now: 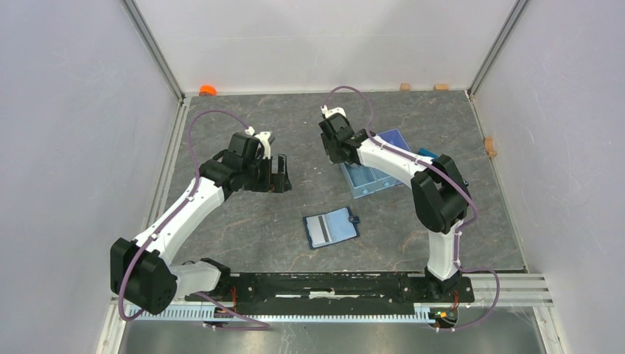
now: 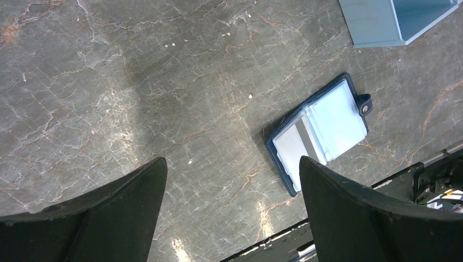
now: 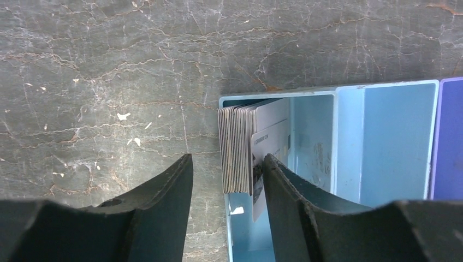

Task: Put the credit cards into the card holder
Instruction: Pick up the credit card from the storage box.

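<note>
Right gripper (image 3: 228, 161): spread apart, clamped on nothing, one finger outside the light-blue tray (image 3: 382, 131), the other inside its left-end compartment, touching a loose card beside the stack of credit cards (image 3: 237, 147) standing on edge against the end wall. Left gripper (image 2: 232, 164): spread wide, empty, above bare stone-look table (image 2: 109, 82), left of centre. Card holder (image 1: 332, 227): open and flat near mid-table, nearer than the tray, apart from both grippers, striped card showing in its left half.

Matt stone-look tbl (image 2: 164, 82), smooth plastic tray (image 3: 349, 136), glossy-pocketed card holder (image 2: 327, 128)
</note>
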Available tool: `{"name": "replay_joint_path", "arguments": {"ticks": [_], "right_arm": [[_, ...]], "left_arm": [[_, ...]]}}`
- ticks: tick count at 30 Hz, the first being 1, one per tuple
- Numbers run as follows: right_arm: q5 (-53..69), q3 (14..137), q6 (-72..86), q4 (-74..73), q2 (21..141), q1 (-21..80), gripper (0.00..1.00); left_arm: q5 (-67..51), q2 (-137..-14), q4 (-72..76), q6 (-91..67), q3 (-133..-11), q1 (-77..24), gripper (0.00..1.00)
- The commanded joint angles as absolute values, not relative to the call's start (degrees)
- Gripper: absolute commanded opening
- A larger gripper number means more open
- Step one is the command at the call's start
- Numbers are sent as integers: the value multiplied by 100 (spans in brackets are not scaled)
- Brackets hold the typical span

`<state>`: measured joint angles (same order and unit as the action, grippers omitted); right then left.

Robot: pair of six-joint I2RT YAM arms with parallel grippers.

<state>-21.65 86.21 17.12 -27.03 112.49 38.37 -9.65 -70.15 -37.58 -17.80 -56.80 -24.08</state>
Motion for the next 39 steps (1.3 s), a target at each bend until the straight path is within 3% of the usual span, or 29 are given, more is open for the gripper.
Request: {"name": "replay_joint_path", "arguments": {"ticks": [1,6,12,24,29,39], "right_arm": [[-2177,8578,1819,-2549,10881,3928,53],[-2167,8528,1819,-2536,10845,3937,47],[-2180,8508,1792,-2514,10863,3937,30],[-2405,8381,1659,-2402,10703,3946,13],[-2753,8340,1466,-2394,10551,3960,0],[-3134,8124,801,-2340,9635,3995,0]], "left_arm": [[-901,-6953,-3621,-1547,-5678,-2376,96],[-897,-6970,-3621,-1546,-5678,-2374,96],[-881,-6994,-3621,-1547,-5678,-2375,96],[-861,-7019,-3617,-1547,-5669,-2373,96],[-837,-7002,-3616,-1538,-5669,-2381,96],[-1515,-6530,-3081,-1226,-5353,-2389,93]]}}
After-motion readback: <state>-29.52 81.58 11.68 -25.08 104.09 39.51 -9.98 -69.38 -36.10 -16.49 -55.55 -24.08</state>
